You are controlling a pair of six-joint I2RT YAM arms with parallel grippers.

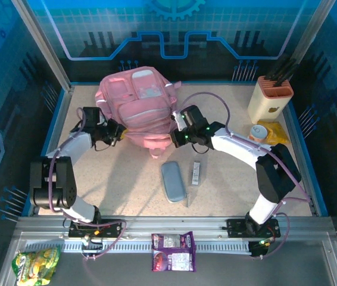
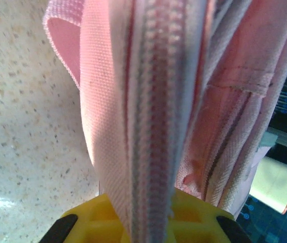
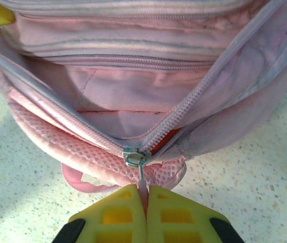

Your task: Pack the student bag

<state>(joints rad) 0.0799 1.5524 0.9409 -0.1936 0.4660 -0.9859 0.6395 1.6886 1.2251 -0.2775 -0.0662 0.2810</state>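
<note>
Upper centre, on desk (image 1: 228,185): clamped with left fingers (image 2: 199,223) on limp, light student bag (image 1: 136,104) at zip seam (image 2: 153,126), right fingers (image 3: 118,217) shut on zip pull (image 3: 142,185).

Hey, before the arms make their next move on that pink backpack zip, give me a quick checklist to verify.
1. Right gripper shut on the zip pull: ok.
2. Left gripper clamping the pink backpack at its zip edge: ok.
3. Zip parted behind the slider: ok.
4. Opening wide enough for the grey pencil case: cannot tell.
5. A gripper free to pick items: not ok, both are busy.
</note>
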